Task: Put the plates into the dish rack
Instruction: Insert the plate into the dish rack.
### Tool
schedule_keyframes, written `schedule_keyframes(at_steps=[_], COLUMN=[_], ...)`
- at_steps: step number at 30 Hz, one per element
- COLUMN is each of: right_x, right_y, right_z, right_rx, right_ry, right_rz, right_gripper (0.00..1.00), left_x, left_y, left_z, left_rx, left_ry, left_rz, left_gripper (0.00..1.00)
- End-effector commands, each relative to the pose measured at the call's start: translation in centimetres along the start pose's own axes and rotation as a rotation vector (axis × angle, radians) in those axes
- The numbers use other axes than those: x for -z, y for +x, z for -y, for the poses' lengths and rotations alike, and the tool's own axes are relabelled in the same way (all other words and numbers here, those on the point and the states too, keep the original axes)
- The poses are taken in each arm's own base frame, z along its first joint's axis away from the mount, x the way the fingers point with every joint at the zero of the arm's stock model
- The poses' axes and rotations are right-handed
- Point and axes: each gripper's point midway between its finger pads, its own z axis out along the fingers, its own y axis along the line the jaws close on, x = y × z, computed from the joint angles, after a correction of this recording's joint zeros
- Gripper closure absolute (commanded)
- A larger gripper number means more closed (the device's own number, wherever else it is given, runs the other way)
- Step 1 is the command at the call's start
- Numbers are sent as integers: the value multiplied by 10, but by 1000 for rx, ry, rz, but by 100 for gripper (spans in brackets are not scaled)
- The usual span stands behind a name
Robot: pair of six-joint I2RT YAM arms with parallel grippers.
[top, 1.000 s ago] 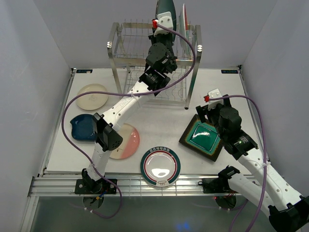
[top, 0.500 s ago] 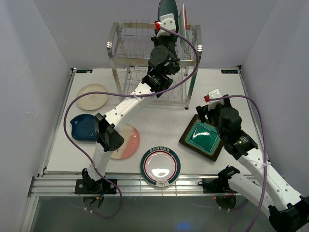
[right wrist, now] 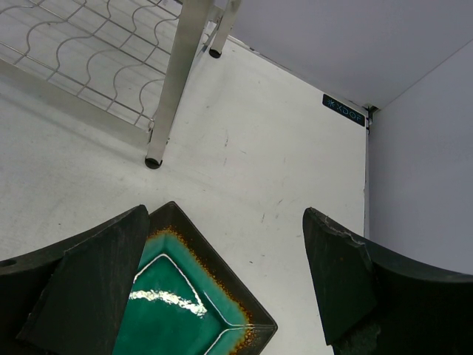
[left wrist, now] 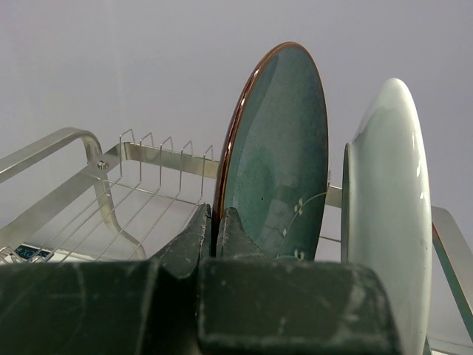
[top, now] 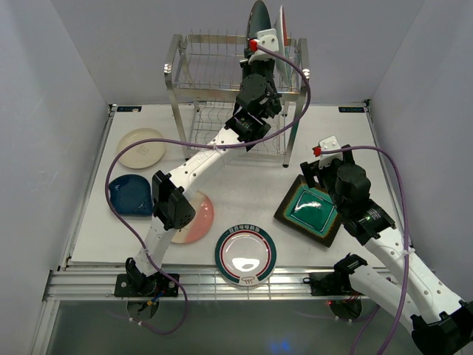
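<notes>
The left gripper (left wrist: pixel 218 222) is clamped on the lower rim of the dark teal round plate (left wrist: pixel 284 148). That plate stands upright on edge at the right end of the upper tier of the tall two-tier steel wire dish rack (top: pixel 174 81); whether its rim sits in a slot cannot be told. Just beside it to the right, across a narrow gap, the red-and-teal round plate (left wrist: pixel 388 222) also stands on edge. The rack stands at the far edge of the white table (top: pixel 244 174). The right gripper (right wrist: pixel 222 277) hangs empty, jaws spread wide, over the square green glazed plate (top: pixel 310 208), which lies flat near the table's right edge. Near the left edge lie the cream round plate (top: pixel 142 147) and the dark blue plate (top: pixel 127 196). The pink-and-cream plate (top: pixel 198 218) lies partly under the left arm, and the white plate with a green-red rim (top: pixel 245 255) lies at the near edge.
</notes>
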Motion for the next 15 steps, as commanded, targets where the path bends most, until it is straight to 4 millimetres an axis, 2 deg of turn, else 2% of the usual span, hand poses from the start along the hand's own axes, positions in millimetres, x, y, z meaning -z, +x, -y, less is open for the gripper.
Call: schedule_keyframes(at_steps=[1, 8, 15], right_x=[2, 2, 2], right_y=[-13, -14, -14], right_z=[3, 4, 4], right_rx=[-20, -20, -21], right_ry=[12, 14, 15], right_rz=[53, 54, 55], right_gripper=[10, 10, 10], left_x=[3, 9, 10], left_y=[-85, -88, -102], left_z=[-14, -6, -8], left_rx=[242, 252, 264], left_ry=[20, 45, 45], left_rz=[166, 172, 204], left_gripper=[100, 100, 100])
